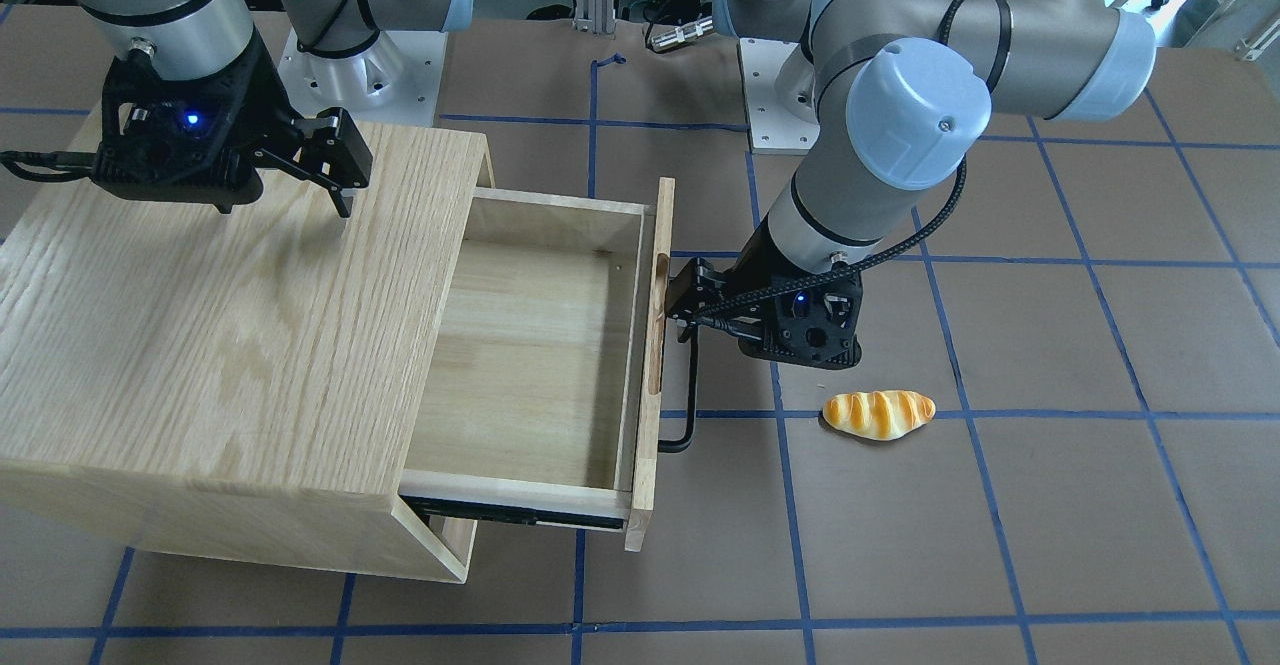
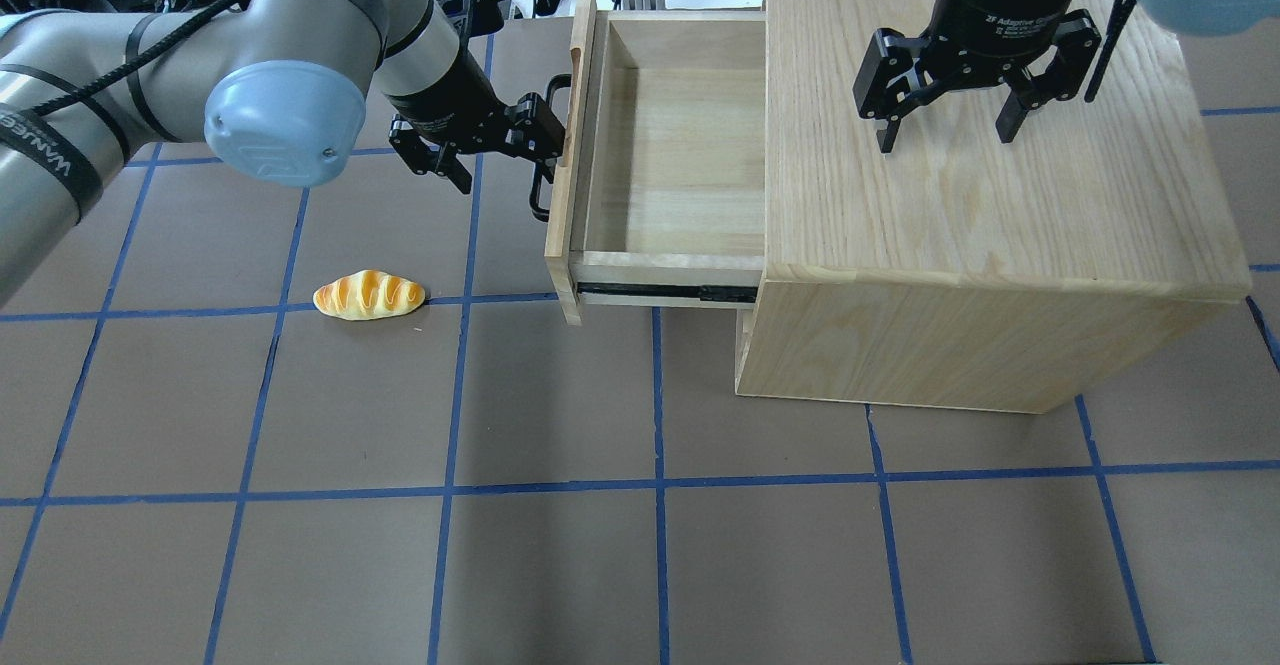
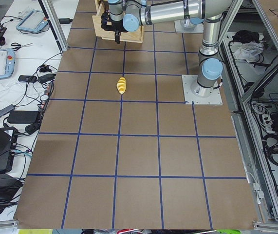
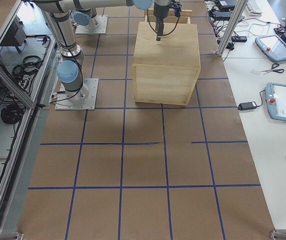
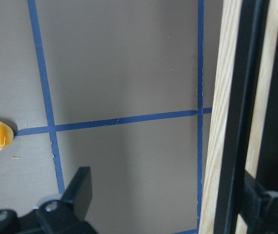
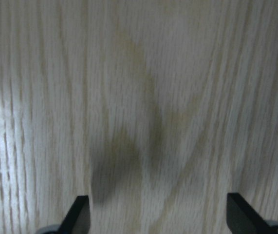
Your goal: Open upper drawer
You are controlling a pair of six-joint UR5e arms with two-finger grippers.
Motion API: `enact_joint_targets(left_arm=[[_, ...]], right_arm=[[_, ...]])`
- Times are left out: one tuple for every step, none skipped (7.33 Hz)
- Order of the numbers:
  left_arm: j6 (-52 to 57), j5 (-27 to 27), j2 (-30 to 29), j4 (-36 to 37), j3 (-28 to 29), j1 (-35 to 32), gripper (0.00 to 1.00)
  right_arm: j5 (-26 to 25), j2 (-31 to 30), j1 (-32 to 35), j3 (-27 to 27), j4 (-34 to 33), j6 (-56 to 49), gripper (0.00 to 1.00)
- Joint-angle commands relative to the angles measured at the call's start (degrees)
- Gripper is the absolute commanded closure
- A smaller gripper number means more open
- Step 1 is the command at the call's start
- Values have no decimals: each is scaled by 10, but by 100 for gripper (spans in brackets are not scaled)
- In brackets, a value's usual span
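The upper drawer (image 1: 530, 345) is a pale wood box pulled well out of the oak cabinet (image 1: 200, 325); it also shows in the overhead view (image 2: 680, 145) and is empty. Its black bar handle (image 1: 690, 395) runs along the front panel (image 2: 560, 195). My left gripper (image 2: 500, 155) is open at the handle. In the left wrist view (image 5: 173, 200) one finger (image 5: 268, 207) sits by the bar (image 5: 248, 122) and the other (image 5: 80, 190) is over the mat. My right gripper (image 2: 940, 125) is open and empty, just above the cabinet top (image 6: 148, 97).
A toy bread roll (image 1: 878, 413) lies on the brown mat beside the left arm, a little away from the drawer front; it also shows in the overhead view (image 2: 368, 295). The cabinet (image 4: 165, 55) stands at the table's far side. Blue tape lines grid the mat.
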Motion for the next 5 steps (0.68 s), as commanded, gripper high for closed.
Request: enact_joint_targets(left_arm=[[0, -3, 6, -13, 8, 0, 0], [0, -7, 18, -44, 20, 2, 0], [1, -3, 37, -84, 34, 3, 0], [1, 3, 62, -112, 38, 4, 0], [9, 59, 89, -132, 38, 10, 0]], right_arm=[[0, 0, 0, 0, 0, -1, 0], [0, 0, 0, 1, 0, 0, 0], [0, 0, 0, 1, 0, 0, 0], [0, 0, 0, 0, 0, 0, 0], [0, 0, 0, 0, 0, 0, 0]])
